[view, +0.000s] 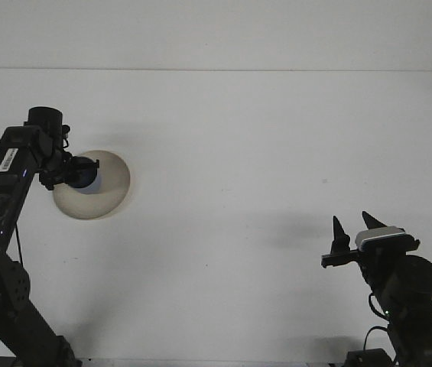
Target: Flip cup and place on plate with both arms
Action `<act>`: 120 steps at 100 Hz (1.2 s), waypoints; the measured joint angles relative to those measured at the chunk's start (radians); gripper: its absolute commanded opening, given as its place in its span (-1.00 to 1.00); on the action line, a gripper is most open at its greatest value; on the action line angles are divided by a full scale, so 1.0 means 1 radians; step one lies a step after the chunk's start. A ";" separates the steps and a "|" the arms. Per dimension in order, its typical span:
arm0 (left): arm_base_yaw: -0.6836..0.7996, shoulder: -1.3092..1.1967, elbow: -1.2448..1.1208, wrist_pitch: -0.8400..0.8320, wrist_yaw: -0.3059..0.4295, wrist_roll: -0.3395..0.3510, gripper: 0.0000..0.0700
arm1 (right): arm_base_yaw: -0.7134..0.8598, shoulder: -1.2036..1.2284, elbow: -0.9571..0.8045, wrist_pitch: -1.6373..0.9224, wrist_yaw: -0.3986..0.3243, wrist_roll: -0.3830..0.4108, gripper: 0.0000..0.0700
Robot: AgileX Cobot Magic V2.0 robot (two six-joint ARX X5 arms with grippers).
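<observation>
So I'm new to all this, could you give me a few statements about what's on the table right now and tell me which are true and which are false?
1. The blue cup is over the plate. True.
2. The right arm's gripper is holding the cup. False: it is far off at the lower right, its fingers apart and holding nothing.
3. The left arm's gripper is at the cup. True.
4. The plate sits on the right side of the table. False: it is on the left side.
5. There are two cups on the table. False: only one shows.
</observation>
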 measured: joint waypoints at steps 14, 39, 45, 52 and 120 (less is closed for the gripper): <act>0.011 0.013 0.000 0.003 0.022 0.000 -0.91 | 0.000 0.000 0.000 0.000 0.000 0.000 0.14; 0.011 0.023 0.000 0.014 0.048 0.000 0.01 | 0.000 0.000 0.000 0.000 0.000 0.000 0.14; 0.011 0.023 0.000 0.014 0.049 0.000 0.10 | 0.000 0.000 0.000 0.000 0.000 0.000 0.14; 0.012 0.024 0.002 0.013 0.050 0.000 0.10 | 0.000 0.000 0.000 0.000 0.000 0.000 0.14; 0.008 -0.200 0.171 -0.113 0.100 -0.032 0.09 | 0.000 0.000 0.000 0.000 0.000 0.000 0.14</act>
